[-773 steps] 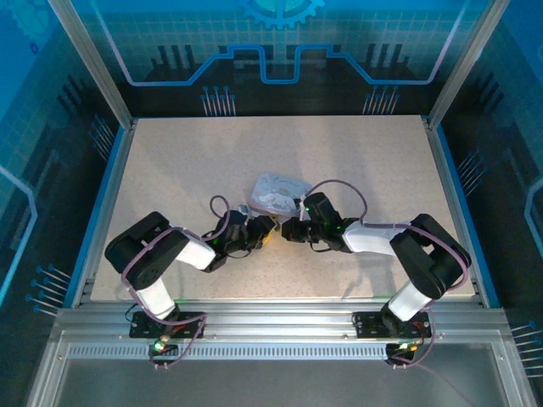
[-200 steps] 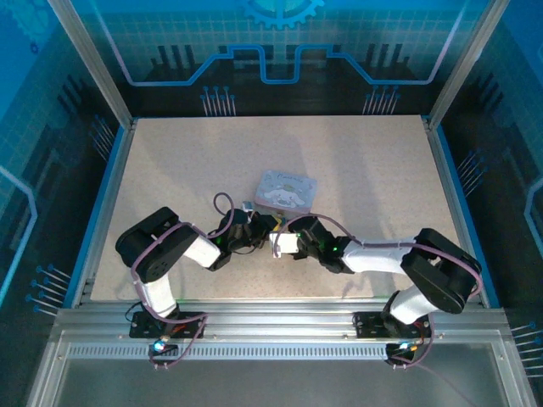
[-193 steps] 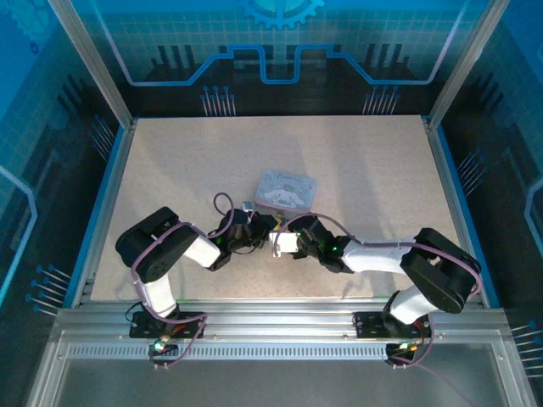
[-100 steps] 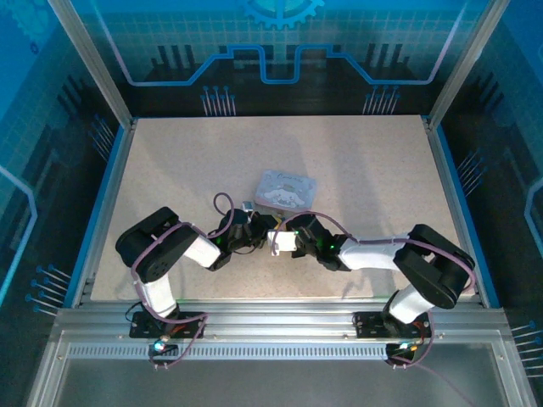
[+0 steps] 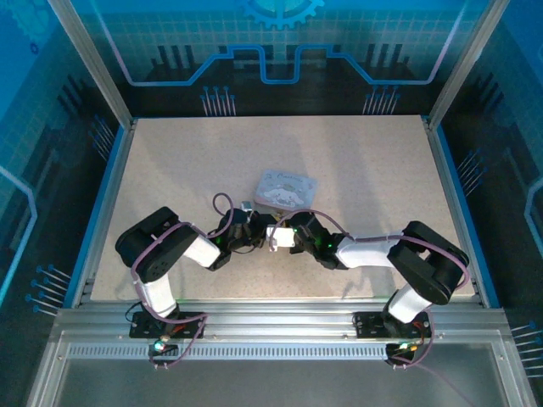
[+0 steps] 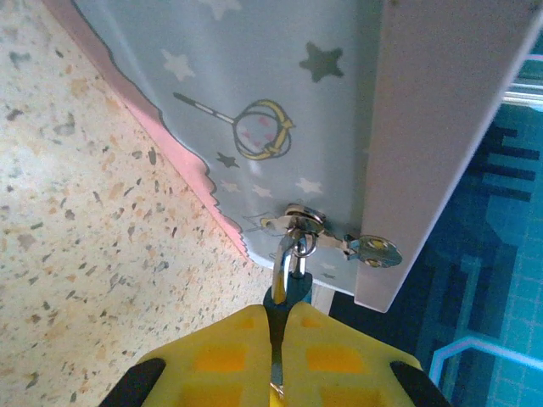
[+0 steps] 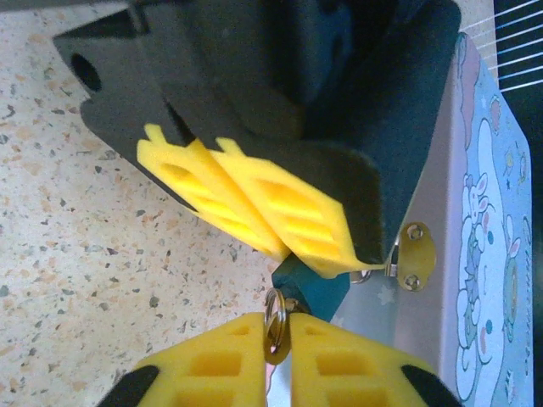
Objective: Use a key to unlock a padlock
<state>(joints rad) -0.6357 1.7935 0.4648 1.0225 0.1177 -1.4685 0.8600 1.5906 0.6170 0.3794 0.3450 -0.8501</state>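
Misalignment, we judged, could twist the key [image 7: 276, 339] from our clamped right gripper [image 7: 277, 320] while the left gripper [image 6: 282, 312] pinched the padlock [image 7: 310, 291].

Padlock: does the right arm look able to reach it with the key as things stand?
Probably yes: the right gripper, shut on the key, sits right at the padlock, which the left gripper holds beside the tin box; nothing between them.
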